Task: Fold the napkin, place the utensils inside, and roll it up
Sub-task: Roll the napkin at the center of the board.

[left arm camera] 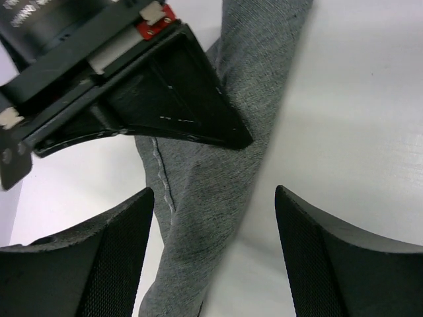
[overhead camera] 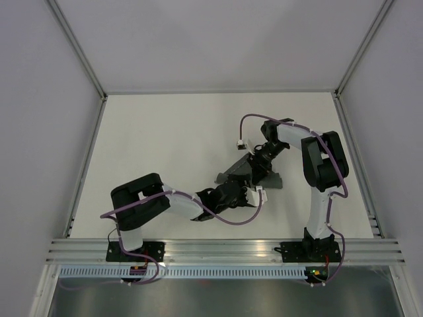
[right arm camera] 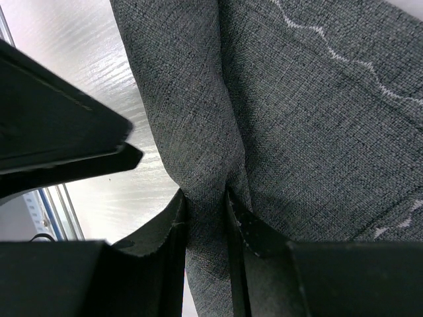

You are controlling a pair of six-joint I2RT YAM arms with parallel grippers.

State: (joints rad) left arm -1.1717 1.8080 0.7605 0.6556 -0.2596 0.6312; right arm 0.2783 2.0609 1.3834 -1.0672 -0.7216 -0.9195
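right fingers (right arm camera: 155, 247): clenched on a raised fold of the napkin (right arm camera: 310, 119). The dark grey cloth is squeezed into a narrow ridge between the two fingers and spreads wider beyond them.
left fingers (left arm camera: 99, 264): released and standing wide apart. A bunched strip of the napkin runs through the gap between them, nearer one finger than the other. Whether either finger touches the cloth cannot be told.
fingers against each other: on the napkin the two pairs are close. In the left wrist view a tip of the right fingers presses onto the same strip just beyond the left fingers.
napkin: folded to a rough triangle, with a raised fold along its near edge and a flat part behind it. It lies on the bench (overhead camera: 172, 139), with the right fingers at its middle and the left fingers at its near edge.
stitched line (right arm camera: 330, 56): thin and pale, running in a wavy course across the napkin beside the pinched fold.
left arm (overhead camera: 149, 201): reaches the napkin from its near-left side, lying low.
right arm (overhead camera: 320, 165): bends over and comes down on the napkin from its far-right side.
cables (overhead camera: 244, 122): purple, looping along both arms, one arching above the napkin's far side.
bench: pale, showing on both sides of the napkin.
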